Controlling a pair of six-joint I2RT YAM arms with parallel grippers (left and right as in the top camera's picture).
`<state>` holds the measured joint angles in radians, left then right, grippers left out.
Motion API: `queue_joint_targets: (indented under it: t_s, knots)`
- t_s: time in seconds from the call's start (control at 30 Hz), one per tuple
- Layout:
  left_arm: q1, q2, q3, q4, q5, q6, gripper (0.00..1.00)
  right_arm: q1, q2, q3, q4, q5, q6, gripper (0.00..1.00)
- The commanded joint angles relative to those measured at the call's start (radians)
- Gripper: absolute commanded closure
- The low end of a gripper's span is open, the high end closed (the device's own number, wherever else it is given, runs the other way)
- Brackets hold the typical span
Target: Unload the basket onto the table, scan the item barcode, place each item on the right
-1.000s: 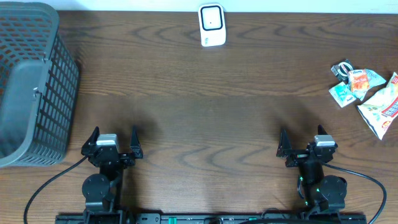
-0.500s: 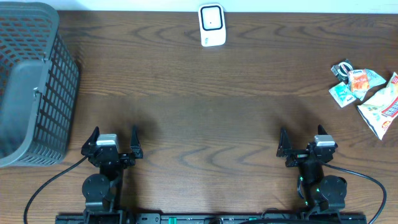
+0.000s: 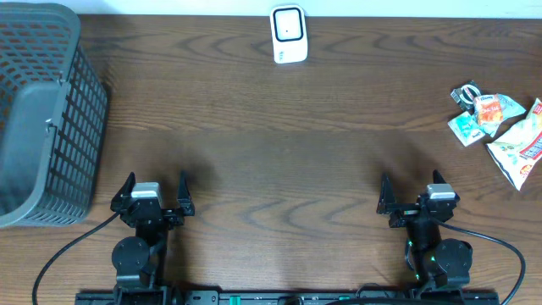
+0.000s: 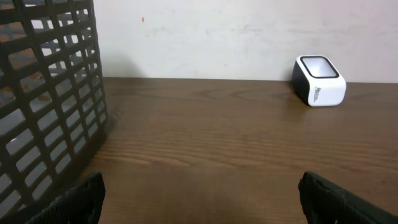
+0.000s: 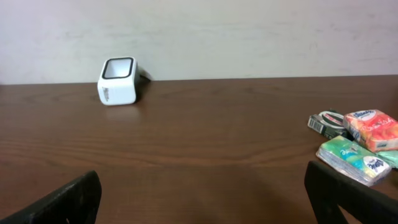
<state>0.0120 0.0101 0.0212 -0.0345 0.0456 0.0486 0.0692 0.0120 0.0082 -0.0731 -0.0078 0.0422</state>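
My left end effector and right end effector stand apart, empty. The packets cluster at the desk's right edge. I'd grip one by its edge, keeping its barcode, probably underneath, clear for the far-edge scanner.

The left arm sits folded at the near left edge. The left gripper points toward the far side, level, with its jaws spread wide and nothing between them. The right arm sits folded the same way at the near right edge. The right gripper also points far, jaws wide apart and empty. The two arms are well apart.
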Motion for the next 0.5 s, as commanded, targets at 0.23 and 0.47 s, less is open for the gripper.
queue_joint_targets:
  t_s: [0.23, 0.47]
  knots:
    - [-0.003, -0.006, -0.017, -0.039, -0.031, -0.008, 0.02, -0.006, -0.006, -0.003, -0.003, 0.003, -0.021, 0.01]
    - [-0.003, -0.006, -0.017, -0.039, -0.031, -0.008, 0.04, -0.006, -0.006, -0.003, -0.003, 0.003, -0.021, 0.01]
